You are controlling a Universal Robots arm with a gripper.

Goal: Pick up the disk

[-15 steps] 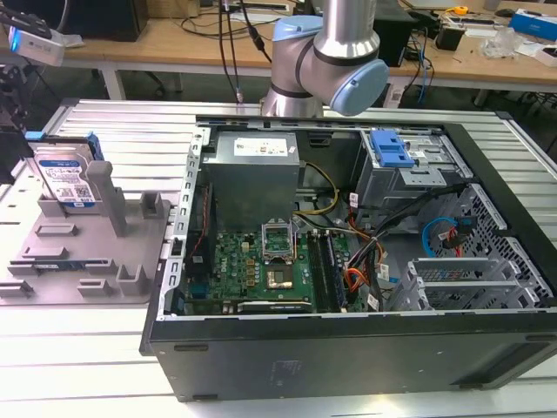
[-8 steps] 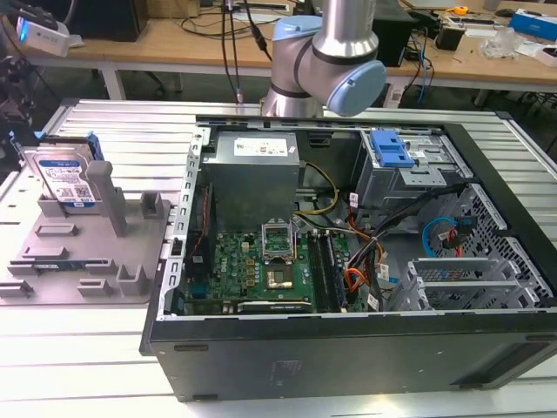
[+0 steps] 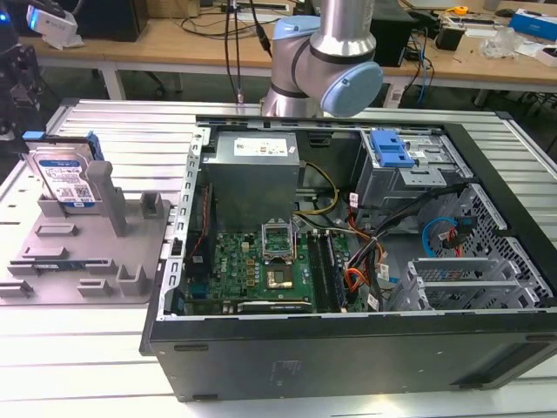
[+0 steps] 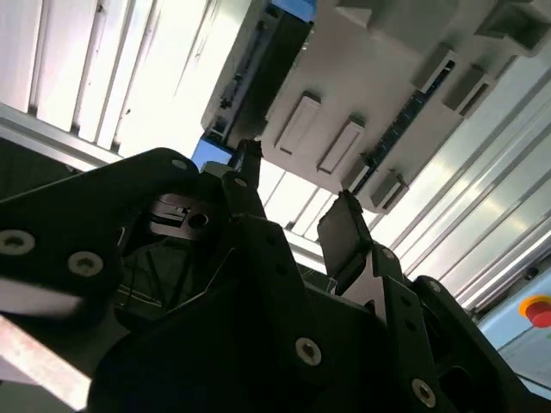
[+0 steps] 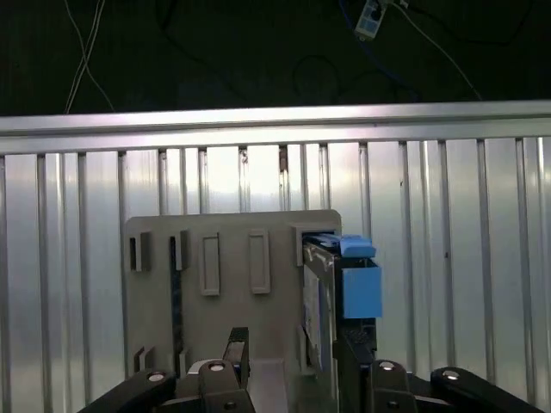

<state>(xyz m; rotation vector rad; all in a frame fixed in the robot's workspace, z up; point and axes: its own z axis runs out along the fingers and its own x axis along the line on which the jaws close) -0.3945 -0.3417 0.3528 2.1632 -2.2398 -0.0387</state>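
The disk (image 3: 65, 178) stands on edge in the grey holder (image 3: 78, 252) at the exterior view's left, its white-and-blue label facing outward and blue rails along its sides. In the first wrist view the disk (image 5: 315, 301) with its blue rail sits at one side of the holder (image 5: 232, 258), right by my gripper's right fingertip. My gripper is open, with nothing between its black fingers. In the second wrist view one fingertip of my gripper (image 4: 297, 202) is right at the disk's edge (image 4: 258, 77).
An open computer case (image 3: 348, 261) lies on the slatted metal table (image 3: 87, 366), with a blue drive-bay clip (image 3: 390, 148) inside at the back. My arm (image 3: 326, 52) rises behind the case. Cluttered benches stand beyond.
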